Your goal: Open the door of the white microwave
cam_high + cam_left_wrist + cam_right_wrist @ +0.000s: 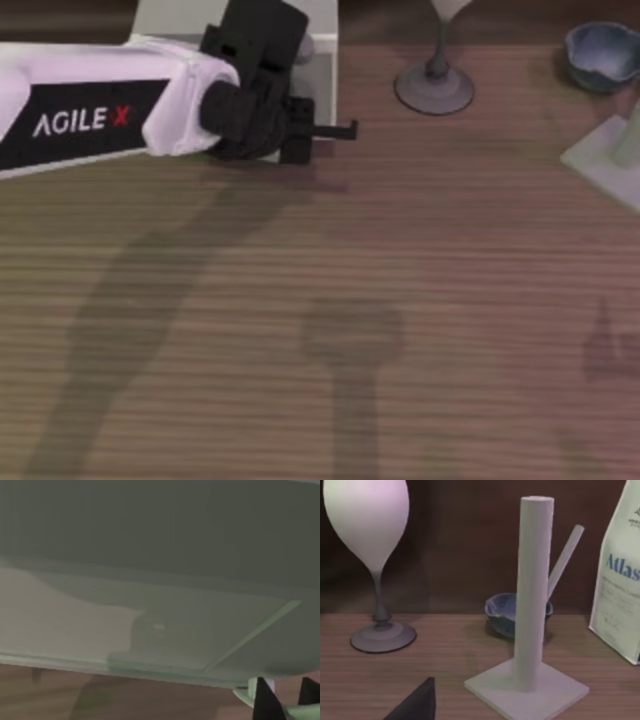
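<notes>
White microwave (322,40) apparently faces the table's near edge, left gripper (330,130) beside it.

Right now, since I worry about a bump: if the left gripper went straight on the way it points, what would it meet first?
Most likely the door of the white microwave, which fills the left wrist view just ahead of the left gripper; depth is unclear.

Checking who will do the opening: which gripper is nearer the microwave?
Left. The left gripper is right at the microwave, at its front corner; the right gripper is not in the top view, somewhere off by the stand.
</notes>
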You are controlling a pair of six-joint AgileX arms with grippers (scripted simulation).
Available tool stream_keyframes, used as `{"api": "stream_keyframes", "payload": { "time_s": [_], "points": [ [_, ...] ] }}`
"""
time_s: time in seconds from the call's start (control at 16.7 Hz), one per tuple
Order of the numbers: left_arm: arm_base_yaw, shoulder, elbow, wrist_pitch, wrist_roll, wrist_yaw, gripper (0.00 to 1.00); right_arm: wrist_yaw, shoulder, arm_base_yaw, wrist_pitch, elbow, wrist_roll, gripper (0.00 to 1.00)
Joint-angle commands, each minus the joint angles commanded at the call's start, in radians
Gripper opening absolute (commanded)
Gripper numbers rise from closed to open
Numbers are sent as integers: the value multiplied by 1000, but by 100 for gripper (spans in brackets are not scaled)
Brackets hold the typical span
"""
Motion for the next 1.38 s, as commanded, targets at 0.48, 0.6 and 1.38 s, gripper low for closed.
{"api": "stream_keyframes", "payload": {
  "time_s": [0.48, 0.6, 1.38],
  "points": [
    [13, -38, -54, 29, 54, 46, 0, 0, 0, 0, 0, 0, 0, 100],
    [16, -41, -63, 32, 62, 51, 0, 0, 0, 0, 0, 0, 0, 100],
    [16, -41, -63, 32, 62, 51, 0, 0, 0, 0, 0, 0, 0, 100]
  ]
}}
